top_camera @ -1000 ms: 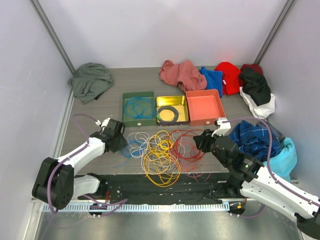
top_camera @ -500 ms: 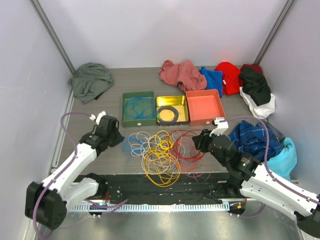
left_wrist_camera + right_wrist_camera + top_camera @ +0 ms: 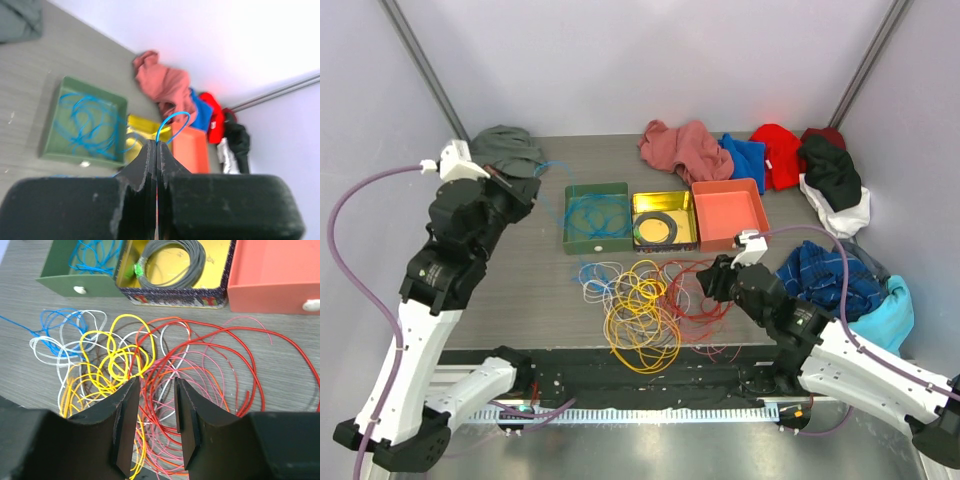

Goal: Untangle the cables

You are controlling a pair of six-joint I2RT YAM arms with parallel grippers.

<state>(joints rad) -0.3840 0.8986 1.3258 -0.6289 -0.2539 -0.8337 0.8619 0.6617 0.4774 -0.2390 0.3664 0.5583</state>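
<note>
The cables [image 3: 642, 300] lie in a loose tangle at the table's near middle: yellow [image 3: 640, 325], red [image 3: 698, 295], white and blue [image 3: 590, 272] loops. My left gripper [image 3: 523, 190] is raised high at the far left, shut on a thin blue cable [image 3: 173, 119] that loops out past its tips [image 3: 156, 144]. My right gripper [image 3: 712, 283] is open, low over the red cables [image 3: 210, 365]. In the right wrist view its jaws [image 3: 156, 382] straddle red and pink strands, with yellow loops [image 3: 120, 360] to the left.
A green box [image 3: 570, 215] holds blue cable, a yellow tin [image 3: 691, 222] holds the black coiled ring, and an orange box [image 3: 728, 212] is beside it. A grey cloth [image 3: 505, 148] lies far left. Piled clothes [image 3: 820, 170] fill the back right and right side.
My left arm has risen and swung up to the far left, carrying the blue cable away from the pile. My right gripper has edged slightly left over the red cables.
</note>
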